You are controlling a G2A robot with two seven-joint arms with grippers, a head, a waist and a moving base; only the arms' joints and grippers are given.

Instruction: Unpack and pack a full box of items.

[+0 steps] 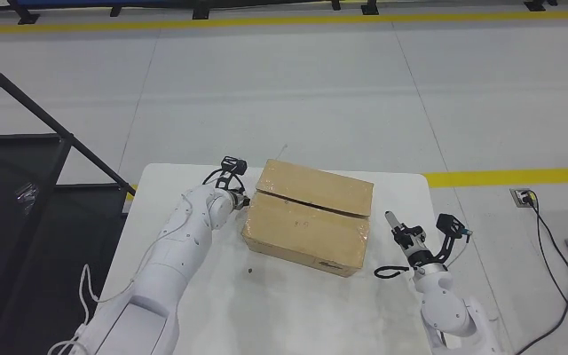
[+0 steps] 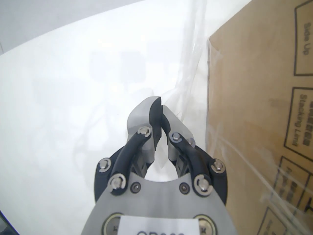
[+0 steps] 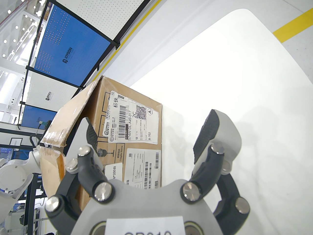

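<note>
A brown cardboard box [image 1: 309,216] lies in the middle of the white table [image 1: 177,191], its top flaps closed along a slightly gaping seam. My left gripper [image 1: 243,201] sits at the box's left end, shut on a strip of clear tape [image 2: 193,50] that runs from the fingertips up along the box's corner edge [image 2: 256,86]. The left gripper [image 2: 160,102] hovers just above the tabletop beside the box wall. My right gripper [image 1: 420,224] stands open to the right of the box, apart from it. From the right gripper [image 3: 149,118], the labelled end of the box [image 3: 137,133] shows ahead.
Bare tabletop lies in front of the box [image 1: 293,302] and to its left. A black frame [image 1: 44,177] stands off the table's left side. A cable and floor socket [image 1: 524,197] lie on the floor to the right.
</note>
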